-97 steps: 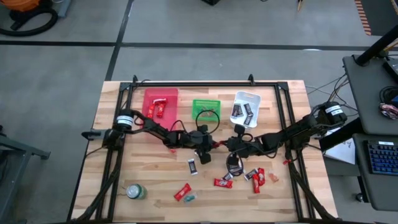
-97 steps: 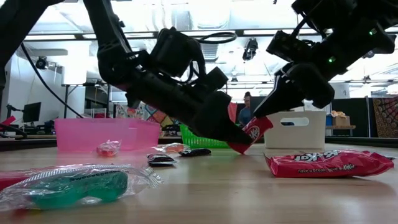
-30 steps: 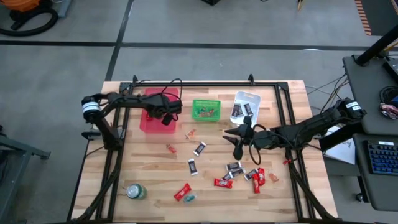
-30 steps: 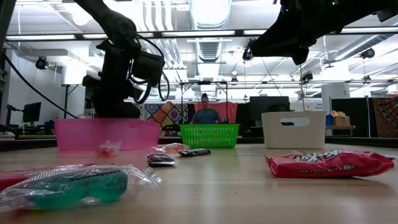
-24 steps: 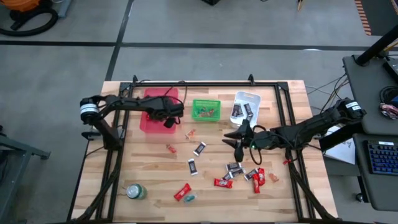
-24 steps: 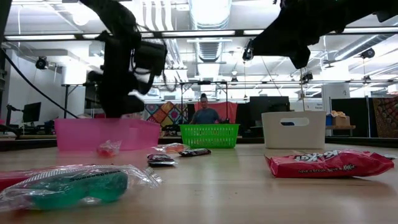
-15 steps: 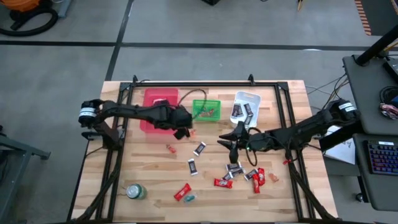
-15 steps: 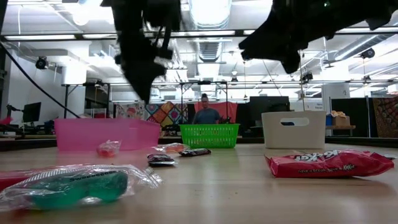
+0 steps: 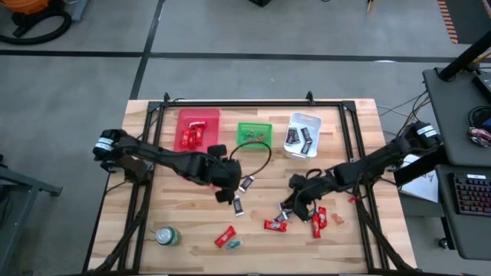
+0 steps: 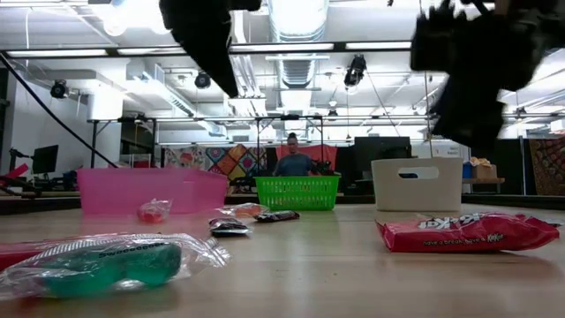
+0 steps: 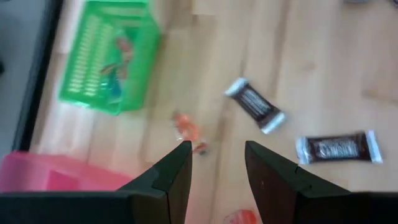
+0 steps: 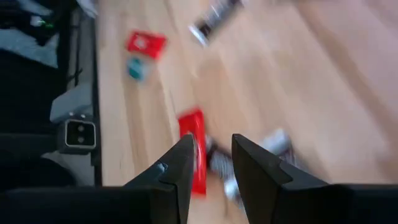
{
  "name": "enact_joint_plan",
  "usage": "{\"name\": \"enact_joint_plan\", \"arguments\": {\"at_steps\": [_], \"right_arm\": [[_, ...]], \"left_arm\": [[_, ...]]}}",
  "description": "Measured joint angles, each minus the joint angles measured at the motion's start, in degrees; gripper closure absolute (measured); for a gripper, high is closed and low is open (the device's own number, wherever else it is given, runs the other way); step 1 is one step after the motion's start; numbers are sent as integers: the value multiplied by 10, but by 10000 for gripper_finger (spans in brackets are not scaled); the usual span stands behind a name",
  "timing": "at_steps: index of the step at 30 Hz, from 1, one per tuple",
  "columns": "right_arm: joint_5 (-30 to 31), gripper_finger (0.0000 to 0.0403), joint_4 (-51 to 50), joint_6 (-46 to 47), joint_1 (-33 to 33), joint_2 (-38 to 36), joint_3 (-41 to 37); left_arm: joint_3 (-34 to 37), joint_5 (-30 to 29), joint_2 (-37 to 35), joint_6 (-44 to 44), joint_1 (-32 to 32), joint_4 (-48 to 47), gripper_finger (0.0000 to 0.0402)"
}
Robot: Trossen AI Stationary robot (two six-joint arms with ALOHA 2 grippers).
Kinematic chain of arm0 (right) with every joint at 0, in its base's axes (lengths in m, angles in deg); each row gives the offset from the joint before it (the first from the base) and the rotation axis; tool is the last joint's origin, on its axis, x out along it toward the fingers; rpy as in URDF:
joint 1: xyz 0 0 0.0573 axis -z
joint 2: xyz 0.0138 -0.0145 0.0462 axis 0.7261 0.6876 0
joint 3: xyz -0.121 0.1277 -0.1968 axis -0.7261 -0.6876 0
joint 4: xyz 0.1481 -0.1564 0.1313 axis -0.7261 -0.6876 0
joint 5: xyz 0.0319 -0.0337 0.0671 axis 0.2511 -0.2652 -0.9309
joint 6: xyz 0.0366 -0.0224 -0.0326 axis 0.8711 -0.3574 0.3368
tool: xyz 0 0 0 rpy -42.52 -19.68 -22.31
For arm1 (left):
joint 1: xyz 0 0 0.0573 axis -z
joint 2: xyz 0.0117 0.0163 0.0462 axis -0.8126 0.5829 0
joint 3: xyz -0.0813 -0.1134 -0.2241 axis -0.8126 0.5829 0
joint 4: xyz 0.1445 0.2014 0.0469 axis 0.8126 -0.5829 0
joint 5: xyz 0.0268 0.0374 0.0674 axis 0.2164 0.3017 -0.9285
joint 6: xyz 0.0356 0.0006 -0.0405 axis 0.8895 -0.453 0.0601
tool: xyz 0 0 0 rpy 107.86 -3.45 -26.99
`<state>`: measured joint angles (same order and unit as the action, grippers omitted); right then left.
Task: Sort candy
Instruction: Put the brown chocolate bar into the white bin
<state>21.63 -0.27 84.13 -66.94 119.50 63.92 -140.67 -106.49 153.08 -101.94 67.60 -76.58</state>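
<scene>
overhead, table-level, two downward wrist views

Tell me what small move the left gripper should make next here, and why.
Probably lower onto a dark brown-and-silver candy and close. The left gripper is open and empty above the table, with two such bars lying loose just ahead of its fingers in the left wrist view. The right gripper, also open, hangs over its own pile, where a red candy lies, so it is unlikely to interfere.
</scene>
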Motion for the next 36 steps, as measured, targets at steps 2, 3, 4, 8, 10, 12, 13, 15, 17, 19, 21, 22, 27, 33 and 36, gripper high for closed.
{"name": "enact_joint_plan", "arguments": {"at_steps": [2,3,4,8,10,12,13,15,17,19,21,22,27,33,36], "right_arm": [[-18,303,-38,67,-4,-6,0],[-24,303,-55,97,-6,-9,0],[-29,302,-73,126,-8,-11,0],[-58,302,-183,221,-13,-12,14],[-66,305,-256,253,-15,-10,33],[-68,311,-337,277,-17,-10,55],[-66,314,-375,285,-18,-10,67],[-64,320,-425,292,-18,-10,89],[-63,323,-441,254,-18,-10,104],[-51,322,-427,158,-18,-10,113],[-11,319,-414,69,-19,-10,118],[9,317,-409,33,-21,-10,119],[83,302,-404,-97,-23,-9,120],[128,260,-346,-185,-26,-4,120],[133,244,-317,-236,-26,16,120]], "left_arm": [[12,5,1,20,6,13,269],[16,5,1,27,7,14,269],[20,5,1,32,8,16,269],[38,4,1,44,7,18,269],[51,3,1,56,7,27,269],[64,-3,1,67,7,33,269],[69,-9,1,69,7,38,269],[77,-25,1,71,7,47,269],[82,-35,1,71,7,55,269],[88,-35,1,78,7,66,269],[93,-36,1,86,8,76,269],[95,-36,1,89,8,78,269],[99,-36,1,90,12,77,269],[99,-36,0,89,34,88,269],[99,-36,1,90,39,107,271]]}}
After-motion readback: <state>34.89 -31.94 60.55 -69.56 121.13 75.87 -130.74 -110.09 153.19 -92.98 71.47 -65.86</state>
